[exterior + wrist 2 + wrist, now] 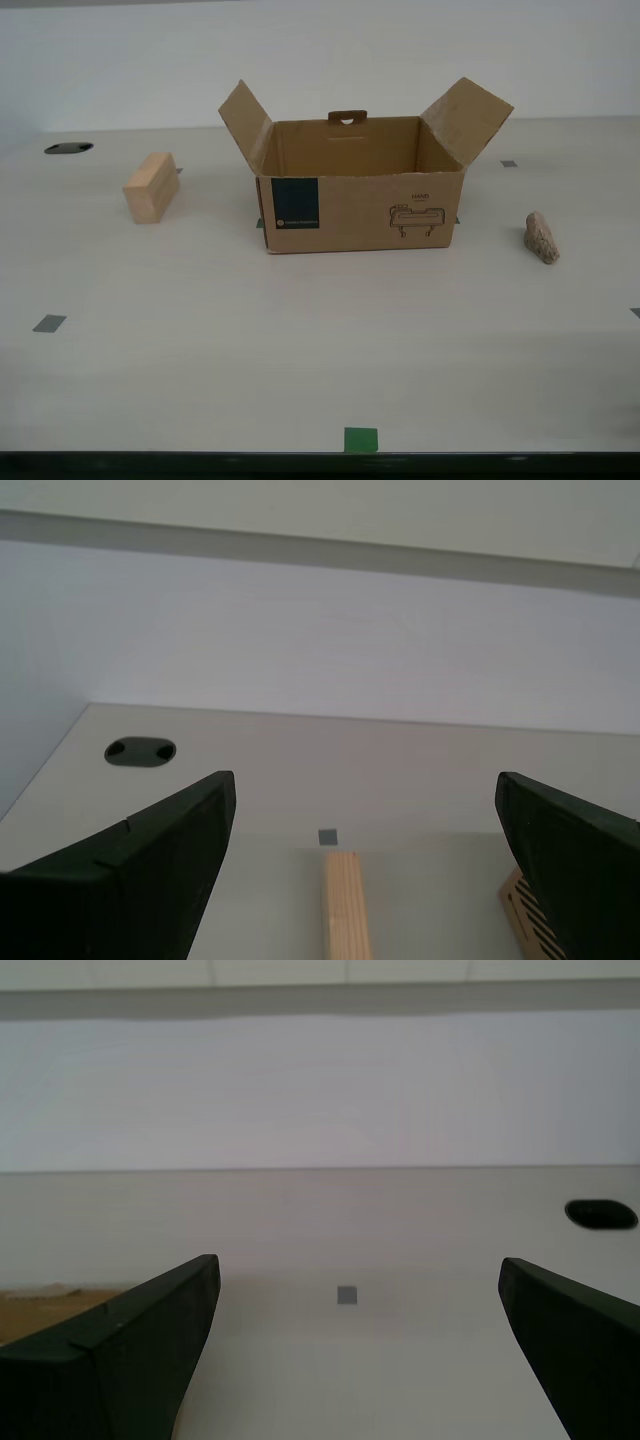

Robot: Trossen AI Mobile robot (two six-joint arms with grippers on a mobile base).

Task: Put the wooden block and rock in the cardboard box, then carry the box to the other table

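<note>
The cardboard box [360, 205] stands open at the middle of the beige table, its flaps spread. The wooden block [151, 187] lies toward the exterior view's left of the box. The rock [542, 238] lies toward the exterior view's right. Neither arm shows in the exterior view. My second gripper [365, 780] hangs open with nothing between its fingers; the wooden block [346, 905] lies below and ahead of it, with a cardboard box edge [520, 900] beside it. My first gripper [357, 1262] is open and holds nothing, with a strip of the cardboard box [50, 1305] behind one finger.
A dark cable hole [68, 148] sits in the table near the exterior view's far left. Grey tape squares [48, 323] dot the surface, and a green tape mark [361, 439] lies at the near edge. A pale wall stands behind the table.
</note>
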